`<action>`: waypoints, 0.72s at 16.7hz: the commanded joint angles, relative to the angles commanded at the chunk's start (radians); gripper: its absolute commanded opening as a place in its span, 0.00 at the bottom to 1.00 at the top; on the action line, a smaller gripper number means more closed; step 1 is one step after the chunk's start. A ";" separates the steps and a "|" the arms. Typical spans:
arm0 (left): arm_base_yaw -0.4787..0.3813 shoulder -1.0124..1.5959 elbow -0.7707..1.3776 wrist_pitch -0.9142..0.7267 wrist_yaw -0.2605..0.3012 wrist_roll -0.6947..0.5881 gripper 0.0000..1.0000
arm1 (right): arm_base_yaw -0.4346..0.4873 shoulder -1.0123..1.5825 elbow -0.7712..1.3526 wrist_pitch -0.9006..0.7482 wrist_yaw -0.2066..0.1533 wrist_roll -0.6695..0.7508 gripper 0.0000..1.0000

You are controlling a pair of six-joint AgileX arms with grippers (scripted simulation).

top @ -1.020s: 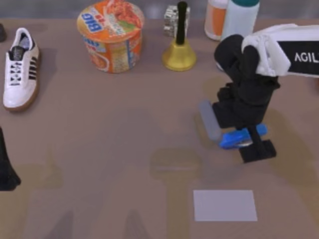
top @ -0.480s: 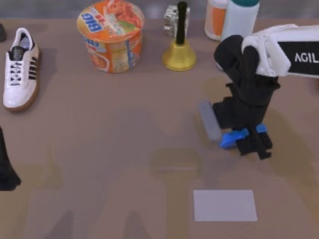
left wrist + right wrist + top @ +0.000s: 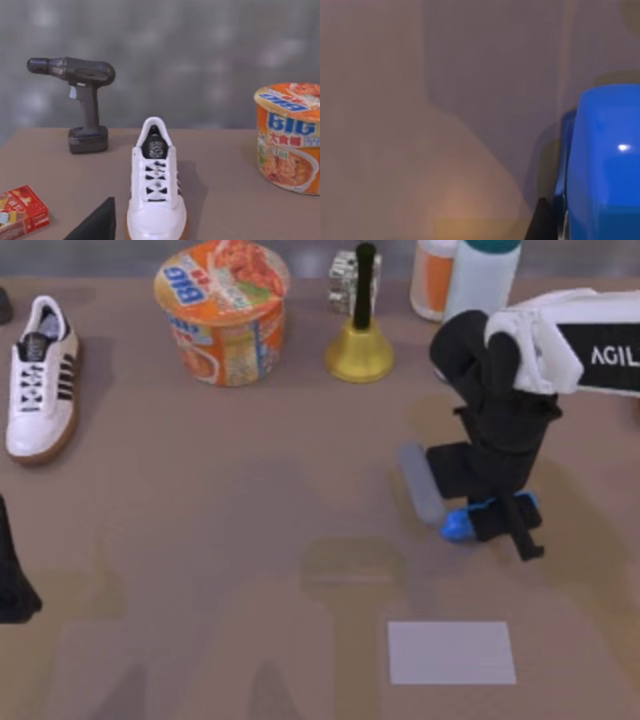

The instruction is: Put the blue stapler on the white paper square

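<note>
**Blue stapler gripped on the table, paper square lying apart**

The right gripper is seen lowered over the blue stapler on the right half of the table, with its dark fingers closed around the stapler's middle. Only the stapler's blue ends are visible beside the fingers in the top view; in the right wrist view its glossy blue body fills one side of the picture, close to the camera. Whether the stapler is resting on the table or raised off it cannot be told.

The white paper square is laid flat near the front edge, apart from the stapler and plainly unmarked.

On the white arm link the letters "AGIL" can be read before they are cut off. The orange noodle cup is labelled "BIG" in blue and white, with further characters visible in the left wrist view. A gold bell with a black handle is placed beside it, and a white sneaker with black stripes lies at the left.

The left gripper is parked at the left edge; its finger state cannot be told.
</note>
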 joint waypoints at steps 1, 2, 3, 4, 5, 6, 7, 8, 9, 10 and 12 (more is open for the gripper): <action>0.000 0.000 0.000 0.000 0.000 0.000 1.00 | 0.000 0.000 0.000 0.000 0.000 0.000 0.00; 0.000 0.000 0.000 0.000 0.000 0.000 1.00 | 0.000 0.000 0.000 0.000 0.000 0.000 0.00; 0.000 0.000 0.000 0.000 0.000 0.000 1.00 | 0.000 0.000 0.000 0.000 0.000 0.000 0.00; 0.000 0.000 0.000 0.000 0.000 0.000 1.00 | -0.001 -0.016 0.001 -0.010 0.001 0.006 0.00; 0.000 0.000 0.000 0.000 0.000 0.000 1.00 | -0.001 -0.017 0.004 -0.013 0.001 0.005 0.00; 0.000 0.000 0.000 0.000 0.000 0.000 1.00 | -0.002 -0.019 0.017 -0.026 0.001 0.005 0.00; 0.000 0.000 0.000 0.000 0.000 0.000 1.00 | -0.002 -0.025 0.039 -0.050 0.000 0.006 0.00; 0.000 0.000 0.000 0.000 0.000 0.000 1.00 | -0.003 -0.035 0.066 -0.085 0.000 0.007 0.00; 0.000 0.000 0.000 0.000 0.000 0.000 1.00 | -0.002 -0.046 0.097 -0.130 0.000 0.007 0.00; 0.000 0.000 0.000 0.000 0.000 0.000 1.00 | 0.000 -0.058 0.129 -0.184 0.000 0.006 0.00; 0.000 0.000 0.000 0.000 0.000 0.000 1.00 | 0.007 -0.081 0.193 -0.285 0.000 0.002 0.00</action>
